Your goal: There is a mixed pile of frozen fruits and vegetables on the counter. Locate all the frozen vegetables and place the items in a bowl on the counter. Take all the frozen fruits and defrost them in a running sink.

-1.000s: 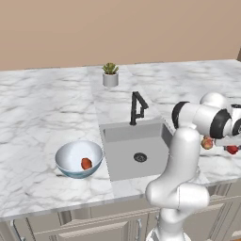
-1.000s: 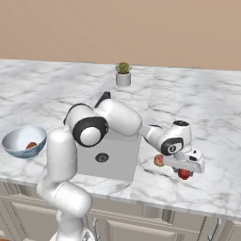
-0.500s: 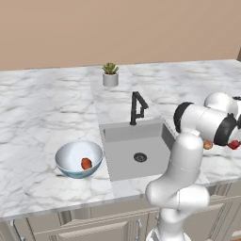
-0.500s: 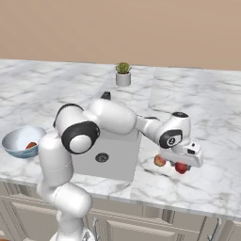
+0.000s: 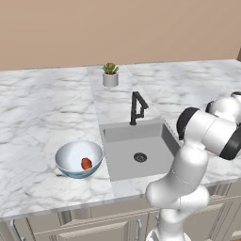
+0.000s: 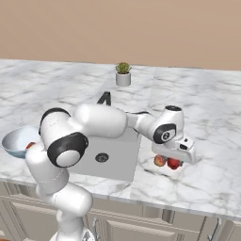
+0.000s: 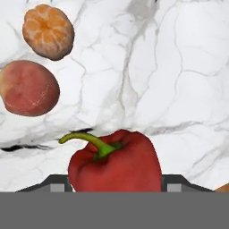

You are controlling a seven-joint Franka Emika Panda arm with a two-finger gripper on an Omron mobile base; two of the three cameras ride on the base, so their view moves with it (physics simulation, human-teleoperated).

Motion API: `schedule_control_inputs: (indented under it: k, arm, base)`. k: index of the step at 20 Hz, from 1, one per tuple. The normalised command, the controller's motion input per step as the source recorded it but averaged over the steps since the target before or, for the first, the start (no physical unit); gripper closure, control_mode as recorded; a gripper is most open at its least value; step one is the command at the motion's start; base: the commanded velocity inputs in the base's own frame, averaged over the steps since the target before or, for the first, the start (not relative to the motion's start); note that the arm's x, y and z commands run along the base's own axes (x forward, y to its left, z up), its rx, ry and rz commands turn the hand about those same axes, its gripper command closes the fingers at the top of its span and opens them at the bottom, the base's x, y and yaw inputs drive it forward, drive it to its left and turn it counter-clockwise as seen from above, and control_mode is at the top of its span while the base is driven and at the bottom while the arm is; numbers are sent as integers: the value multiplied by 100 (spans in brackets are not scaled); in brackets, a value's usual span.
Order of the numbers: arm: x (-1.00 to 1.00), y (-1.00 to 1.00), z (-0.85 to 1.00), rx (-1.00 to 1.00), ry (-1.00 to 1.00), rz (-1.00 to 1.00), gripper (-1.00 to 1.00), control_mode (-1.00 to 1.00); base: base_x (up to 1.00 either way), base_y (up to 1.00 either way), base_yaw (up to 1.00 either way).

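Observation:
A dark red pepper (image 7: 115,163) with a green stem, one of the frozen vegetables, is held above the marble counter (image 7: 179,67) between my fingers. My gripper (image 7: 115,183) has a finger (image 7: 58,184) against each side of it. Past it lie the two frozen fruits, a peach-coloured ball (image 7: 29,88) and a paler orange ball (image 7: 48,31). From the right base view my gripper (image 6: 173,159) hangs low with the pepper (image 6: 173,163), right of the sink (image 6: 113,155). The pale bowl (image 5: 66,153) left of the sink (image 5: 141,141) holds an orange-red lump (image 5: 86,163).
A black faucet (image 5: 136,107) stands behind the basin, and a small potted plant (image 5: 110,75) behind that. The dark drain (image 5: 140,157) sits mid-basin. My arm stretches across the sink's right side. The counter's front edge runs close to the pile.
My arm's elbow has swung lower and rightwards while the hand stayed over the pile. In the left base view the arm now hides the pieces it showed before.

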Motion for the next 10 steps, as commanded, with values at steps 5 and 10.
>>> schedule_control_inputs:
  k: [5,10]
  arm:
    - [-5,34,47,5,6,0,100,-100]
    - [-8,40,48,5,10,0,100,-100]
  base:
    - [0,0,0]
    - [0,0,0]
